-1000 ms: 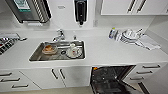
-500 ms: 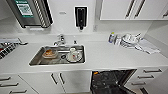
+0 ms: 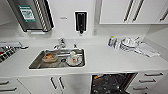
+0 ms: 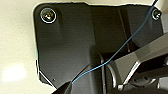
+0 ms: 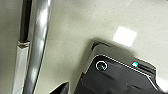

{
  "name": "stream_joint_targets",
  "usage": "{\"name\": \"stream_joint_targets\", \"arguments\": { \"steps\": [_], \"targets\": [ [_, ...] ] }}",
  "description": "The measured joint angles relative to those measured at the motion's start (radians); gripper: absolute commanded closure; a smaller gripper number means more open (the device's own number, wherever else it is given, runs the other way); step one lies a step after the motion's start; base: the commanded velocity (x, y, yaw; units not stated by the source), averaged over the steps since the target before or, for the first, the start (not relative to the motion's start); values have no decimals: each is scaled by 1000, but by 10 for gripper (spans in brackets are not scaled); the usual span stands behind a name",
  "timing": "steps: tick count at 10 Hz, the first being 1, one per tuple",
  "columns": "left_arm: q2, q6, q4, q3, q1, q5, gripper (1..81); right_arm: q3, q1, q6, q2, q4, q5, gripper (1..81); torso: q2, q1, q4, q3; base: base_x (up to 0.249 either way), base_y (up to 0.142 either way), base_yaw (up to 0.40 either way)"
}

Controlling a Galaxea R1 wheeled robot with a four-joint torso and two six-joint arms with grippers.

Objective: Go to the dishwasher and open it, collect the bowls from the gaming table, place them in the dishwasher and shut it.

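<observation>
The dishwasher [image 3: 111,83] stands open under the white counter [image 3: 120,61], its dark racked interior showing right of the sink. A small orange shape [image 3: 96,77] sits at the rack's left edge; it is too blurred to tell whether it is one of the bowls. The gaming table is out of view. In the left wrist view, the robot's dark plate [image 4: 72,42] with a thin blue wire across it hangs over a pale surface. In the right wrist view, a shiny metal bar [image 5: 37,45] runs beside the robot's dark plate [image 5: 117,77].
A steel sink [image 3: 58,58] holds an orange-brown dish [image 3: 49,57] and a white cup on a plate [image 3: 73,58]. Stacked dishes and bottles [image 3: 127,43] stand at the counter's back right. White drawers [image 3: 150,80] flank the dishwasher. White cabinets hang above.
The whole picture has shifted slightly as the camera moved. Nothing on the counter or in the sink has moved.
</observation>
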Motion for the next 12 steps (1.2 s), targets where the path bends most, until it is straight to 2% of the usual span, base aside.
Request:
{"name": "stream_joint_targets", "arguments": {
  "steps": [4,7,10,12],
  "targets": [
    [-7,0,0,0,9,7,10,-62,25,0,35,161,0,10,-139,84,0,0,0,0,0],
    [-9,0,-1,0,16,10,10,-62,66,3,39,232,-12,10,-154,94,0,1,0,0,0],
    [-19,0,-1,0,16,11,10,20,114,4,34,275,-64,10,-154,95,0,1,0,0,0],
    [-19,0,-2,0,16,14,10,71,181,4,27,286,-45,10,-154,95,0,1,0,0,0]
  ]
}}
